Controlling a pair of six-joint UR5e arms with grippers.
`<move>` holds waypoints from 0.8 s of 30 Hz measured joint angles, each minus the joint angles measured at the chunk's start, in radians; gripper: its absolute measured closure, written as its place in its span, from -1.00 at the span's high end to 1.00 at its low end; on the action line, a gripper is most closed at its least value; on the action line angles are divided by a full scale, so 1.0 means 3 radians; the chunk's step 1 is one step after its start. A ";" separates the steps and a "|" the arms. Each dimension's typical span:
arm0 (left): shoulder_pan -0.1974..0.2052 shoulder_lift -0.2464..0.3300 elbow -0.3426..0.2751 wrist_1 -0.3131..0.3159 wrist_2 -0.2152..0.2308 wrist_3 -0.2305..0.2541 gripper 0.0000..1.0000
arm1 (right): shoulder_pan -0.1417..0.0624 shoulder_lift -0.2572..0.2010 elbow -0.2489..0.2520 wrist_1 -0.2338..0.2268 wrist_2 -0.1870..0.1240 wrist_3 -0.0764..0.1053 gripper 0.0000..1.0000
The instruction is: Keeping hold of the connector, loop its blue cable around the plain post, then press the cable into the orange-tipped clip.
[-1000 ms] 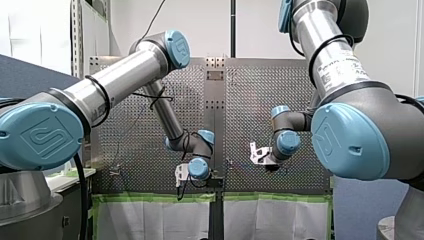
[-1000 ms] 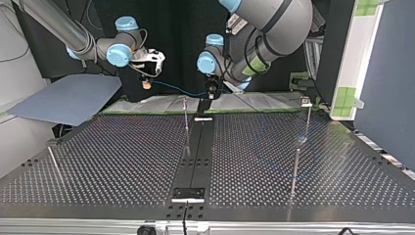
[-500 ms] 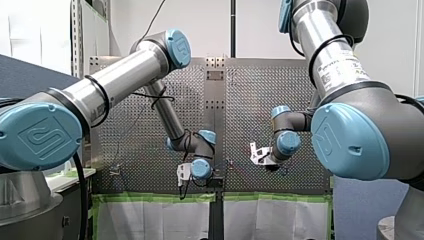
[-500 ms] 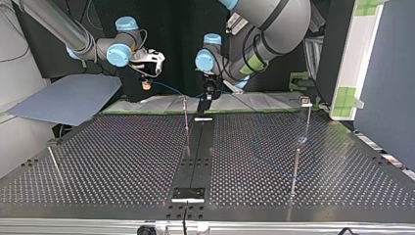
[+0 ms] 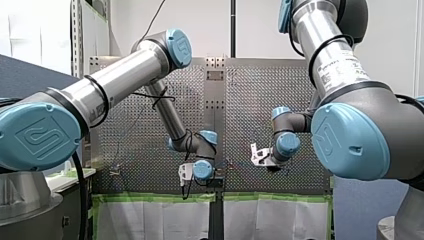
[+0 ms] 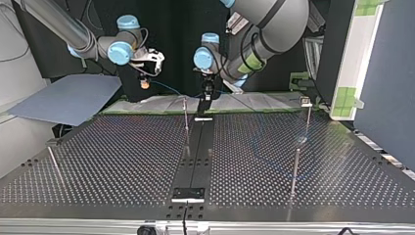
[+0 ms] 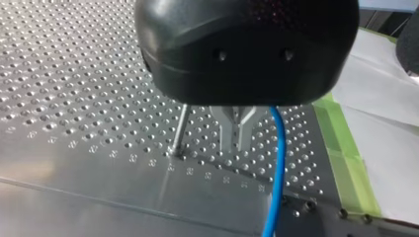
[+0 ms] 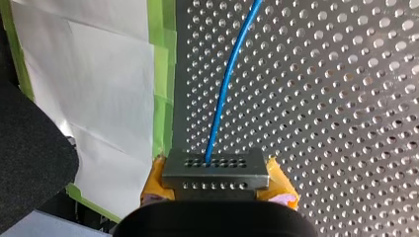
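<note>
My right gripper (image 8: 217, 184) is shut on the metal connector (image 8: 216, 167), gripped between its yellow pads (image 8: 154, 181). The blue cable (image 8: 225, 84) leaves the connector and runs off over the perforated table. In the top view it sags from my right gripper (image 6: 144, 84) across to my left gripper (image 6: 205, 97). In the left wrist view my left gripper (image 7: 234, 129) is shut low over the table. The cable (image 7: 277, 158) runs close beside its metal fingers, not between them. The plain post (image 7: 181, 129) stands just on the fingers' other side. I make out no orange tip on any post.
Thin posts stand at the top view's right (image 6: 296, 169), far right (image 6: 308, 117) and left (image 6: 54, 164). A dark rail (image 6: 195, 156) runs down the table's middle. Green tape (image 8: 163, 74) and white paper (image 8: 99, 98) border the table's edge near both grippers.
My left gripper has crept a little toward the top view's left, closer to the plain post. My right gripper has barely shifted and keeps its hold on the connector.
</note>
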 joint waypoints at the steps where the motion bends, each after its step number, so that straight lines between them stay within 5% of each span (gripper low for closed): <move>1: -0.0007 0.0000 0.0000 0.0007 -0.0001 0.0003 -1.00 | 0.0003 0.0000 0.0014 -0.0030 0.0017 0.0018 -1.00; 7: -0.0044 -0.0006 0.0000 0.0040 -0.0015 0.0009 -1.00 | -0.0019 0.0001 0.0053 -0.0185 0.0030 0.0089 -1.00; 24: -0.0039 -0.0078 0.0059 0.0022 -0.0019 -0.0008 -1.00 | -0.0074 0.0178 -0.0024 -0.0209 -0.0075 0.0068 -1.00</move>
